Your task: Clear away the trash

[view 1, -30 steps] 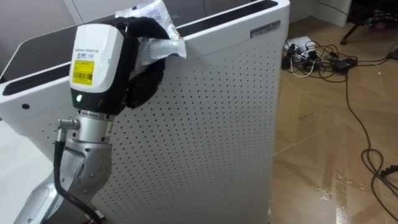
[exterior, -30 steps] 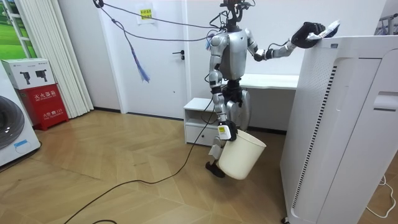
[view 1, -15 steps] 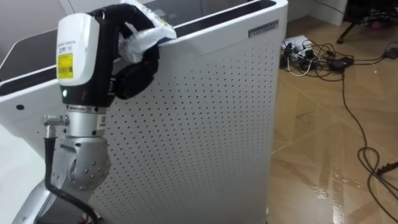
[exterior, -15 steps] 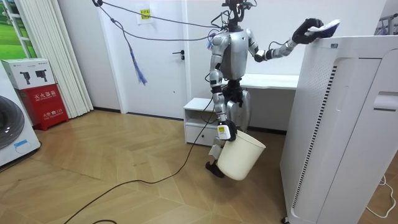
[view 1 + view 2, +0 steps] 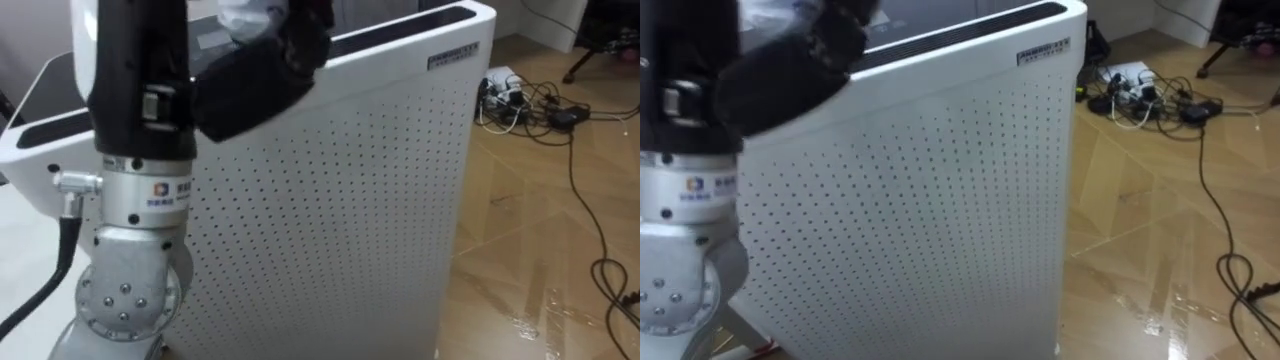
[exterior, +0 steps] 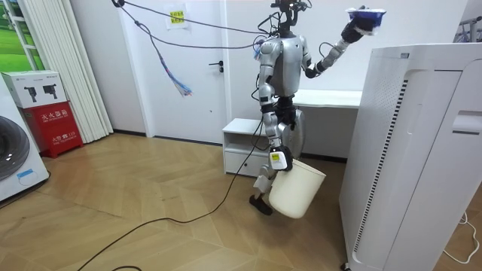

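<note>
My left hand (image 5: 250,80) is raised close in front of my eyes, its dark fingers curled round a crumpled clear plastic wrapper (image 5: 250,15). In the room view the left hand (image 6: 352,30) holds the wrapper (image 6: 367,13) high in the air, above and left of the top of the tall white perforated appliance (image 5: 340,200). My right hand (image 6: 276,159) hangs low beside my leg, shut on the rim of a white bucket (image 6: 300,192) that tilts just above the floor. I stand between a white desk and the appliance.
The appliance (image 6: 414,150) stands close on the room view's right. Dark cables and a power strip (image 5: 520,90) lie on the wooden floor beyond it. A white desk (image 6: 331,98) and low cabinet (image 6: 239,143) stand behind me; a cable (image 6: 173,222) trails across the floor.
My left hand has lifted the wrapper off the appliance's top and up into the air. The bucket in my right hand has swung slightly.
</note>
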### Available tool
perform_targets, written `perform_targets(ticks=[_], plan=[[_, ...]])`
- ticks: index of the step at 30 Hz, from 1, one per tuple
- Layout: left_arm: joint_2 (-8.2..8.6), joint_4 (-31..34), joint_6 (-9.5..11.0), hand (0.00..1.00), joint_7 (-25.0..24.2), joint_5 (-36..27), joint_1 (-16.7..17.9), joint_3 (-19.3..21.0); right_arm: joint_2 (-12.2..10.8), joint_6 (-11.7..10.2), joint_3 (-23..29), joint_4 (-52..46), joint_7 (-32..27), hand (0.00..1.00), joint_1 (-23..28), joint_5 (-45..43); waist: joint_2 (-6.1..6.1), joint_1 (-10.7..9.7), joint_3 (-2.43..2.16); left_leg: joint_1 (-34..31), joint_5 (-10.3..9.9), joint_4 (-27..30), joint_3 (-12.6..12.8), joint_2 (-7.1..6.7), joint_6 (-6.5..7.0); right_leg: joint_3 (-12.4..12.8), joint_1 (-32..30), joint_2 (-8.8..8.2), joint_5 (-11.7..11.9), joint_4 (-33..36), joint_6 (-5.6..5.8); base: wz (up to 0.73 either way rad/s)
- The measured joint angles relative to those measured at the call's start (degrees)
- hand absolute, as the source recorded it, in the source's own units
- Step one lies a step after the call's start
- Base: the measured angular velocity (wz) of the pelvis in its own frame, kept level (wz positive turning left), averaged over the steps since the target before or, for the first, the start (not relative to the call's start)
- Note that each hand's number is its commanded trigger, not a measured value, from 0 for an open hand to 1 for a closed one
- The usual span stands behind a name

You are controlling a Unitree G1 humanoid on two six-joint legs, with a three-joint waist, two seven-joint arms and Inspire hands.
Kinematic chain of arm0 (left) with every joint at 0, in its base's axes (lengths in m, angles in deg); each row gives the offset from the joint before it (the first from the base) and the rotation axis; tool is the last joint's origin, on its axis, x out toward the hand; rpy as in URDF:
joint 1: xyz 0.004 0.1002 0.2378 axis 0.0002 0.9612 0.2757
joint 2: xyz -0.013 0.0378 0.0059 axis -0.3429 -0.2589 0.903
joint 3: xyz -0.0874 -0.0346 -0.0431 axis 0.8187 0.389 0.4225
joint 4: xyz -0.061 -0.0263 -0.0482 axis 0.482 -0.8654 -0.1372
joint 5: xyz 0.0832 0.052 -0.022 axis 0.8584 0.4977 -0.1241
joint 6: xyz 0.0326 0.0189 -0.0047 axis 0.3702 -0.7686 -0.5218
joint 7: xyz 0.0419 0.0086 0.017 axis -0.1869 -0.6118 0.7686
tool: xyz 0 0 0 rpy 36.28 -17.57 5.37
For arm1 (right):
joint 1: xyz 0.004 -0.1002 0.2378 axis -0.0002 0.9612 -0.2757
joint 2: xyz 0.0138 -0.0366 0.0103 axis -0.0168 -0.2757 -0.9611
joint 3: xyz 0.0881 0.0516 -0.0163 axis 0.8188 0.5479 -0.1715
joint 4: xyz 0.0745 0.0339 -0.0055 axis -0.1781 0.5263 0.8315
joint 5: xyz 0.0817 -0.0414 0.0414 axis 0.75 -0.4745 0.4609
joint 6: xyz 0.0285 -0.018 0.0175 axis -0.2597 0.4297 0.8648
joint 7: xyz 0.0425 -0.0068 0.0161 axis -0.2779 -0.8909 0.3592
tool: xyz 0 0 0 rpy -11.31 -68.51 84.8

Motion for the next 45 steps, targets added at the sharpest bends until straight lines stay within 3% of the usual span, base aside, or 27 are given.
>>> perform_targets(ticks=[5, 8, 16, 20, 22, 24, 26, 30, 36, 37, 38, 39, 40, 41, 43, 44, 45], plan=[[0.86, 1.7, -1.5, 1.0, -8.6, -9.2, 0.3, -0.3, -0.5, 0.0, -0.9, -0.1, 0.0, 1.0, -0.3, -0.5, -0.06, 0.4, -0.02, -1.2, 0.0, 0.1, -1.1, -0.07, 0.0, 0.0, -1.1, 0.0, 0.0, 0.1, 0.01, 0.03], [0.89, 2.1, -1.8, 1.0, -12.4, -11.2, 0.5, -0.3, -0.8, 0.1, -1.4, -0.1, 0.0, 1.0, -0.2, -0.4, -0.31, 1.2, -0.05, -1.4, 0.0, 0.0, -1.0, -0.14, 0.0, 0.0, -1.3, -0.01, 0.0, 0.1, 0.05, -0.01], [1.9, -0.9, -3.7, 1.0, -15.8, -11.2, 1.1, -0.4, -0.8, 1.9, -3.3, -0.8, 0.1, 1.0, -1.5, 0.0, -0.51, 3.1, 0.0, -2.0, 0.0, 0.2, -0.9, -0.06, 0.0, 0.0, -2.0, 0.11, 0.0, 0.1, 0.08, 0.01], [2.64, -6.0, -3.8, 1.0, -17.4, -11.1, 4.9, -1.0, -0.8, 2.0, -3.3, -0.6, 0.6, 1.0, -2.4, 0.0, -0.43, 3.2, 0.03, -4.0, 0.0, 0.9, -1.1, 0.03, -0.01, -1.0, -3.3, 0.2, 0.0, 0.1, 0.1, 0.08], [2.61, -9.1, -4.8, 1.0, -17.5, -11.1, 7.1, -1.4, -0.8, 2.4, -3.6, -0.7, 0.5, 1.0, -3.0, 0.1, -0.45, 3.3, 0.06, -5.2, 0.1, 0.9, -1.2, 0.11, -0.01, -1.5, -4.5, 0.16, 0.0, 0.1, 0.17, 0.0], [2.59, -12.3, -5.5, 1.0, -17.7, -10.8, 8.6, -1.7, -0.8, 2.4, -4.0, -0.8, 0.5, 1.0, -3.7, 0.1, -0.64, 3.2, 0.21, -6.4, 0.5, 1.0, -1.3, 0.12, 0.04, -2.3, -5.6, 0.05, 0.0, 0.3, 0.17, 0.04], [2.51, -15.2, -5.5, 1.0, -18.0, -10.3, 9.1, -2.9, -1.3, 2.4, -4.3, -0.7, 0.0, 1.0, -4.5, 0.1, -1.21, 3.2, 0.8, -7.7, 0.8, 1.0, -1.9, 0.22, 0.01, -3.4, -7.2, -0.04, 0.0, 1.1, 0.17, 0.13], [2.58, -19.3, -4.9, 1.0, -18.0, -7.4, 9.2, -5.6, -1.9, 2.3, -4.9, -0.6, -0.5, 1.0, -5.9, -0.1, -1.22, 3.1, 0.95, -10.7, 0.9, 2.2, -2.9, 0.23, 0.01, -6.3, -8.6, -0.09, 0.0, 1.2, 0.16, 0.2], [2.89, -30.9, -5.2, 1.0, -17.9, -1.9, 10.1, -8.2, -2.9, 2.1, -5.4, 0.7, -0.7, 1.0, -7.8, 0.1, -0.94, 3.1, 1.11, -13.1, 1.0, 3.2, -4.9, 0.39, 0.03, -8.4, -11.5, -0.16, 0.0, 3.4, 0.16, 0.09], [3.5, -32.8, -5.1, 1.0, -17.9, -2.0, 10.5, -8.3, -3.1, 1.8, -5.3, 1.0, -0.7, 1.0, -8.2, 0.3, -0.4, 3.4, 1.46, -13.0, 1.1, 3.1, -6.6, 1.08, -0.21, -8.5, -13.9, -0.38, -0.2, 7.4, 0.77, -0.25], [3.78, -35.2, -4.7, 1.0, -17.9, -2.1, 10.5, -8.6, -3.2, 1.6, -5.5, 1.0, -0.7, 1.0, -9.2, 0.5, -0.13, 4.4, 1.85, -13.3, 1.3, 3.2, -9.8, 1.41, -0.61, -7.2, -16.4, -0.82, -0.3, 7.1, 1.37, -0.47], [3.83, -37.0, -4.1, 1.0, -17.8, -2.1, 10.5, -8.5, -3.1, 1.5, -5.9, 1.2, -0.7, 1.0, -9.8, 0.5, -0.09, 4.9, 1.99, -13.8, 1.2, 3.4, -10.7, 1.37, -0.93, -6.9, -17.9, -1.51, 0.5, 5.2, 0.15, -0.49], [4.52, -40.9, -3.9, 1.0, -17.9, -2.1, 10.4, -8.2, -3.0, 0.8, -7.6, 1.4, -0.8, 1.0, -11.4, 0.1, 1.22, 4.3, 1.92, -15.5, 1.1, 3.9, -10.5, 1.85, -1.72, -8.4, -18.3, -1.28, 2.7, 5.7, -0.38, -0.17], [5.5, -43.3, -4.1, 1.0, -18.1, -2.1, 10.6, -8.4, -3.3, 0.2, -8.1, 1.2, -0.9, 1.0, -11.5, 0.1, 1.36, 3.1, 2.12, -16.3, 1.2, 4.0, -9.5, 1.99, -1.79, -9.2, -19.1, -1.2, 2.7, 6.1, -0.42, 0.12], [6.26, -44.6, -4.1, 1.0, -18.1, -2.0, 11.5, -9.7, -4.3, 0.2, -8.0, 1.3, -1.4, 1.0, -11.2, 0.2, 1.25, 2.7, 2.2, -16.4, 1.7, 3.3, -7.7, 2.05, -1.76, -9.3, -19.4, -1.01, 2.7, 6.4, -0.41, 0.19], [6.73, -45.7, -4.0, 1.0, -18.1, -2.0, 11.8, -10.5, -5.1, 0.0, -8.0, 1.3, -1.4, 1.0, -11.3, 0.2, 0.58, 2.5, 2.59, -16.5, 2.0, 3.1, -7.2, 2.11, -1.75, -9.4, -19.5, -1.01, 2.6, 6.4, -0.41, 0.08], [7.08, -46.3, -4.0, 1.0, -18.1, -2.0, 12.0, -10.6, -5.4, -0.2, -8.0, 1.3, -1.4, 1.0, -11.4, 0.2, 0.36, 2.4, 2.66, -16.6, 2.0, 3.1, -7.2, 2.12, -1.75, -9.5, -19.7, -0.99, 2.6, 6.4, -0.42, 0.06]])
